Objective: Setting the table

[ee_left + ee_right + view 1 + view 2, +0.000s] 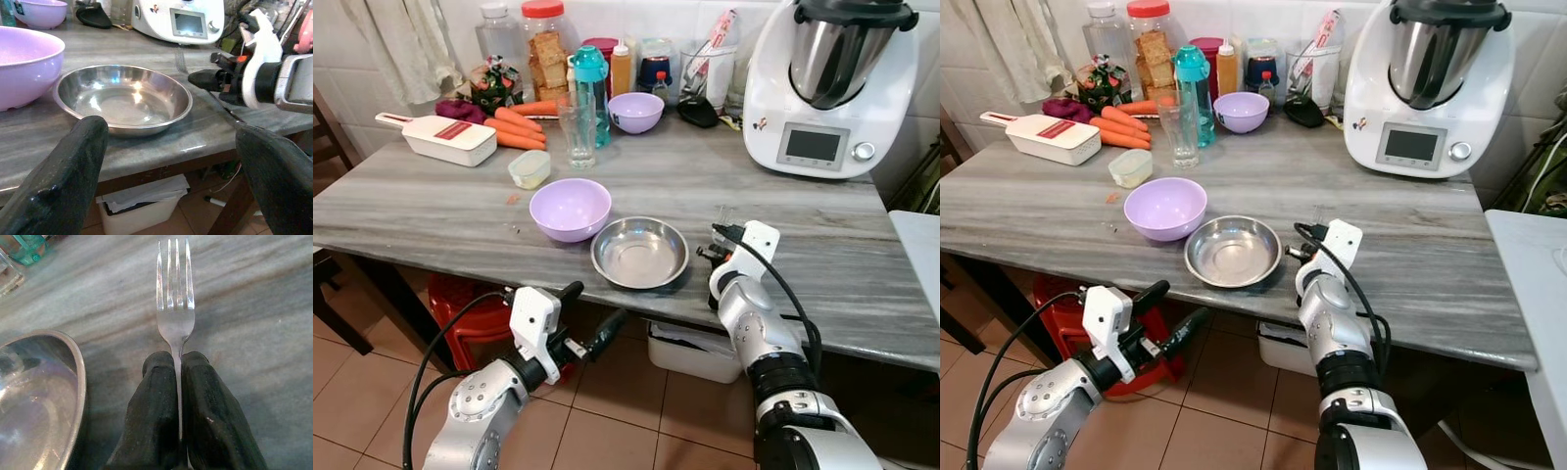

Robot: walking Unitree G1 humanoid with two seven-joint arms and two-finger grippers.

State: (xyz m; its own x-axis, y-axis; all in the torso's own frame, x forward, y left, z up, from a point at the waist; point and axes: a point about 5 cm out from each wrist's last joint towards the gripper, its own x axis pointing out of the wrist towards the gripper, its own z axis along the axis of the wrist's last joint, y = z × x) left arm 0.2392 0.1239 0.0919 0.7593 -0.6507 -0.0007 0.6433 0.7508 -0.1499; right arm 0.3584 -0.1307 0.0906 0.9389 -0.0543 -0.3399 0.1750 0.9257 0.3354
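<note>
Pinching a fork [175, 303] by its handle between pressed-together fingers [154, 401], the right end effector [722, 245] sits low over the grey tabletop [440, 211], just to the right of the steel plate [639, 252], tines pointing away toward the back. The left end effector [592, 318] hangs just in front of the tabletop's front edge with fingers spread, empty. A lilac bowl [570, 208] touches the steel plate's left rim.
</note>
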